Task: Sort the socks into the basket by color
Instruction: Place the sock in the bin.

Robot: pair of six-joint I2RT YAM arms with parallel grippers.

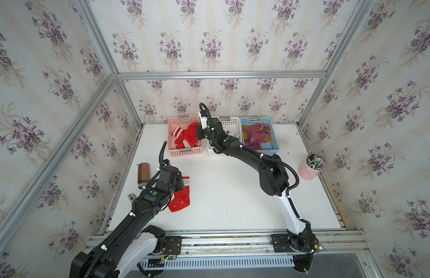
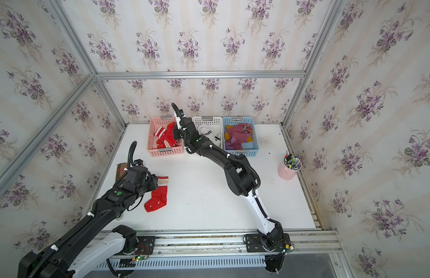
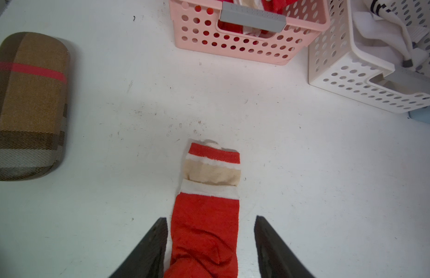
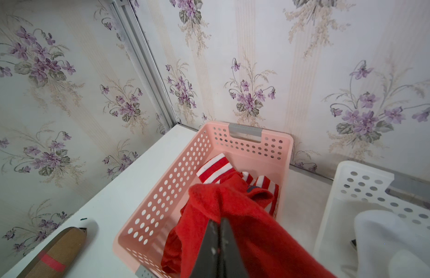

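We see the white table (image 1: 233,192) carrying three baskets along its 12 o'clock edge: pink basket (image 1: 185,152), white basket (image 2: 214,121), blue basket (image 1: 274,134). Over the pink one the right gripper (image 4: 218,220), jaws pressed together, pinches a red sock (image 4: 257,228). Toward 8 o'clock the left gripper (image 3: 209,220) stands spread astride a Santa-face sock (image 3: 205,207) lying flat on the table.

Plaid case (image 1: 143,175): brown with one red stripe, lying flat at 9 o'clock on the table, near its edge.
Pink cup (image 1: 309,172): upright at 3 o'clock, filled with pens (image 1: 315,161).
Table (image 1: 233,197): white, lightly scuffed.
Walls (image 1: 209,43): violet-flowered wallpaper behind an aluminium frame (image 1: 221,75).
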